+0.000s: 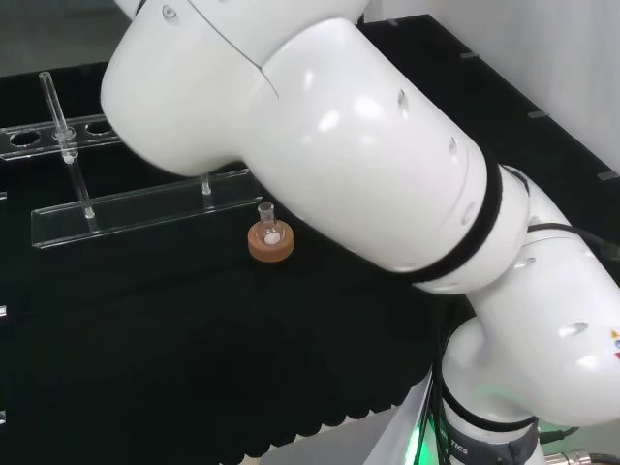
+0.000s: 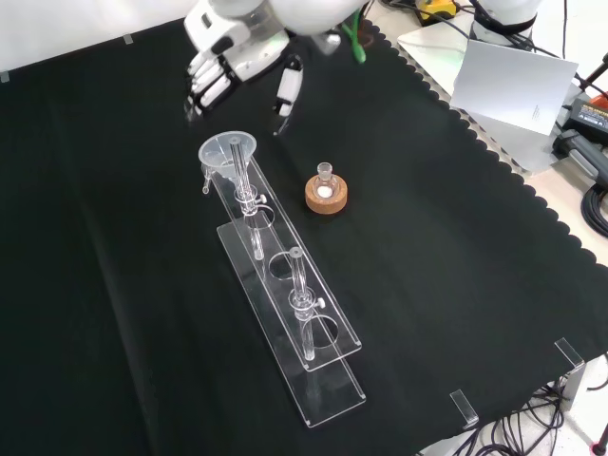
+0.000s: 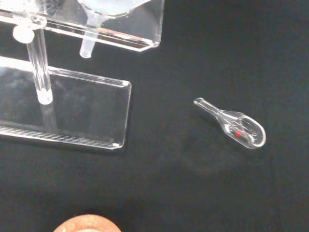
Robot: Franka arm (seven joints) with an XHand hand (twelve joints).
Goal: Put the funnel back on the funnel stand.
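In the front view the clear funnel point(image 2: 228, 151) sits upright in the far end hole of the clear acrylic funnel stand point(image 2: 328, 344). Its stem point(image 3: 88, 42) hangs down through the upper shelf in the wrist view, above the stand's base plate point(image 3: 72, 113). My hand point(image 2: 226, 59) hovers just beyond and above the funnel, fingers relaxed and apart, holding nothing. In the head view the stand point(image 1: 145, 208) shows at the left, and the arm's white links cover its right end.
A cork ring point(image 2: 328, 194) with a small glass flask stands right of the stand in the front view, and shows as well in the head view point(image 1: 270, 242). A small clear glass piece point(image 3: 235, 126) with a red dot lies on the cloth. Two glass tubes point(image 2: 299, 285) stand in the stand.
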